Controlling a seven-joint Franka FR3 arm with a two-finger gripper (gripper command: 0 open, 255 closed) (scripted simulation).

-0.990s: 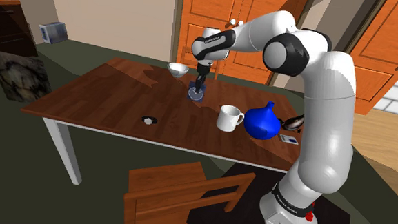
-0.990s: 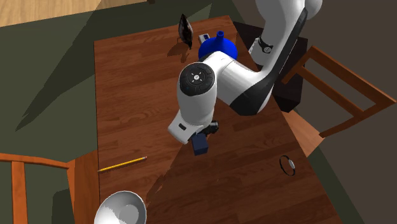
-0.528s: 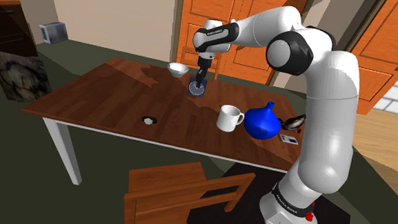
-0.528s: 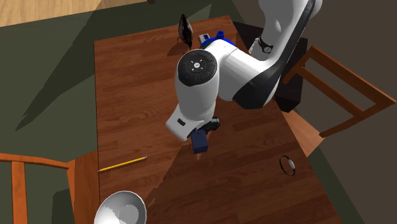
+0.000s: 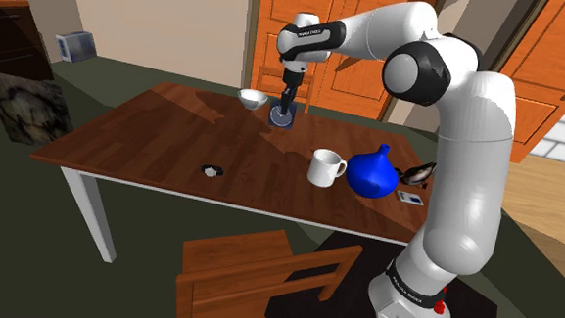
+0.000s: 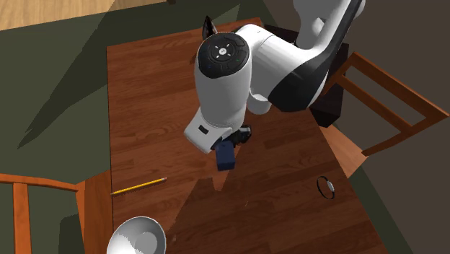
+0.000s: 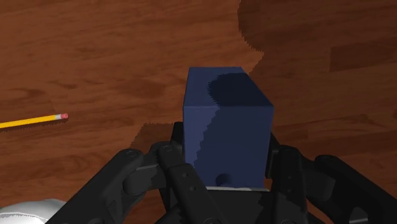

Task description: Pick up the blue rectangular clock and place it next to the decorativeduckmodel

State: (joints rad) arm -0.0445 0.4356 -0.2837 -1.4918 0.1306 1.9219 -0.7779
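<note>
In the shoulder view, the white arm reaches out over the brown wooden table [image 5: 125, 136]. The black pincer [image 5: 286, 104] points down. It holds the blue clock [image 5: 283, 117], which hangs right under its tips. A white bowl [image 5: 253, 98] sits just beside the pincer, on the side away from the stand. A white mug [image 5: 323, 168] and a round blue jug [image 5: 371, 174] stand well apart from the pincer, back toward the stand. A small dark figure [image 5: 419, 173] sits just past the jug, and I cannot tell what it is.

In the second exterior view, seen from above, the arm covers most of the pincer [image 6: 234, 138]. The clock [image 6: 226, 155] sticks out from under the arm, at the pincer's tips. The clock's shadow lies on the wood a little apart from it, so the clock is up off the table [image 6: 144, 94]. A yellow pencil [image 6: 138, 186] and the bowl [image 6: 135, 237] lie on one side of the pincer. A small ring [image 6: 327, 187] lies on the other side.

In the wrist view, the pincer [image 7: 226, 143] is closed in tight on the clock [image 7: 222, 108]. Its two black fingers [image 7: 172, 162] press on both sides of the blue box. The wood lies beyond the clock. The pencil [image 7: 32, 119], with its pink end, lies off to one side of the pincer.
</note>
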